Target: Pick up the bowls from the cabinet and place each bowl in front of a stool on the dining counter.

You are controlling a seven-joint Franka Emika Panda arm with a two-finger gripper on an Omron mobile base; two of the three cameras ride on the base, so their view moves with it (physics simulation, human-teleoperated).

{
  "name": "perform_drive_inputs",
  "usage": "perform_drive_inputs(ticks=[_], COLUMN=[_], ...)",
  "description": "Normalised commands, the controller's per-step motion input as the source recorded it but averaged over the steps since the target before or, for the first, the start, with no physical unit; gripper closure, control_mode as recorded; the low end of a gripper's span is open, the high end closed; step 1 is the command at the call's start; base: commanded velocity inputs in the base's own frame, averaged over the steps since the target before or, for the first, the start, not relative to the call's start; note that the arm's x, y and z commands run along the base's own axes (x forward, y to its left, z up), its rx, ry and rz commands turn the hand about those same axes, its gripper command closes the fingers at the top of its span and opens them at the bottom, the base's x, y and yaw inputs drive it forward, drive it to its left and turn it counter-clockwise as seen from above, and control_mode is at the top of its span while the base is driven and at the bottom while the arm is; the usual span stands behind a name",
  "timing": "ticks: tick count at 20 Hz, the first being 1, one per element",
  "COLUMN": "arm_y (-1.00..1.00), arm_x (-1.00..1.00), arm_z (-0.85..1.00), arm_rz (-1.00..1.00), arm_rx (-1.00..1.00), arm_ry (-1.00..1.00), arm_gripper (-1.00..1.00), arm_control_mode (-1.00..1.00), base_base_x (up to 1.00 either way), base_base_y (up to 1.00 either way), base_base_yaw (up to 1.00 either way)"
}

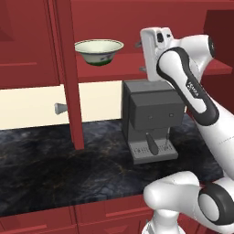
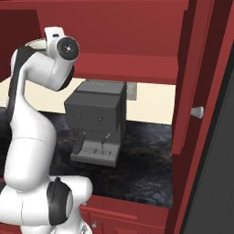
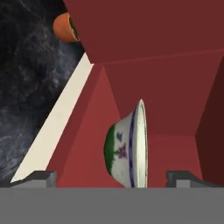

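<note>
A cream-white bowl with a green outside pattern stands upright on the red shelf of the open cabinet. My gripper is at shelf height just right of the bowl, apart from it and pointing at it. In the hand view the bowl appears rolled on its side, close ahead between the two fingertips. The gripper is open and holds nothing. The stool and the dining counter are out of view.
The cabinet door stands open left of the bowl, its grey knob facing out. A grey coffee machine sits on the black-topped wall counter below the shelf. An orange object lies on that counter.
</note>
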Motion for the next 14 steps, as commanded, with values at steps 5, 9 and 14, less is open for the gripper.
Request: perform_drive_inputs(ticks=[5,9,14], arm_y=[0.12,0.21,0.16], arm_x=[0.37,0.38,0.34], arm_z=[0.2,0.01,0.0], arm_rz=[0.04,0.02,0.01], arm_rx=[-0.04,-0.02,0.0], arm_ry=[0.09,0.07,0.03], arm_gripper=[-1.0,-1.0,-1.0], arm_control_mode=[-1.0,-1.0,-1.0], base_base_x=[0.0,0.0,0.0], base_base_y=[0.0,0.0,0.0], base_base_yaw=[0.0,0.0,0.0])
